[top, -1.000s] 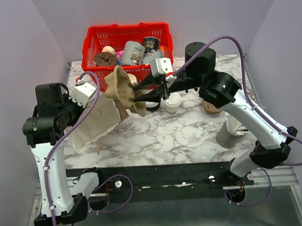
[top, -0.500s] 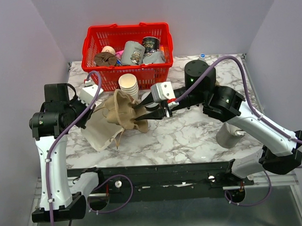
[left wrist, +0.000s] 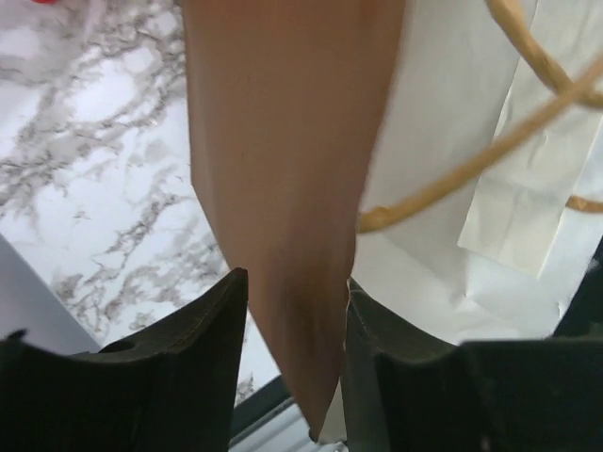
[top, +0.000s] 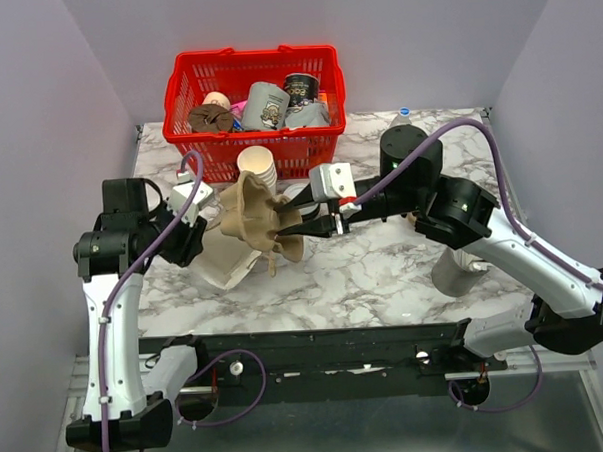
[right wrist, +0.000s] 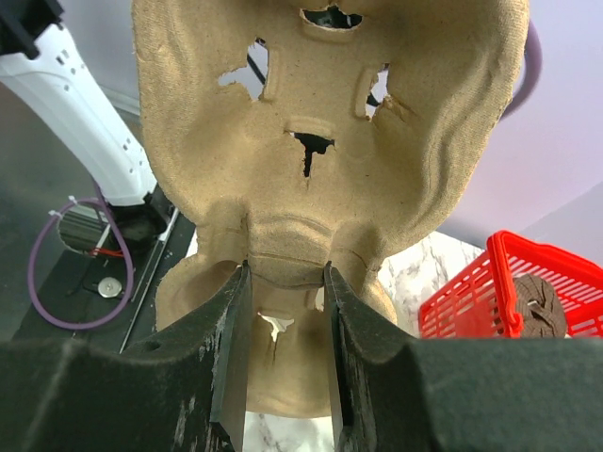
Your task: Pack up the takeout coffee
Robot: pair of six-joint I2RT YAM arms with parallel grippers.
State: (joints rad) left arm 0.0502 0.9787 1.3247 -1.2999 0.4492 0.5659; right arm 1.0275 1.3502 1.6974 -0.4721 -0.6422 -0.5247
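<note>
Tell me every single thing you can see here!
Basket: one, red, back of the table.
Mugs: at least two, grey with prints, in the basket.
Round thing: one, brown, in the basket's left end.
Paper cups: one nested stack, cream, just before the basket.
Cup tray: one, tan pulp, held up mid-table.
Paper bag: one, cream, left side of the table.
Pale thing: one, grey-white, right side; cannot tell what.
Table: one, white marble.
Left gripper: one, black, fingers apart around a brown paper fold.
Right gripper: one, black, shut on the cup tray.
</note>
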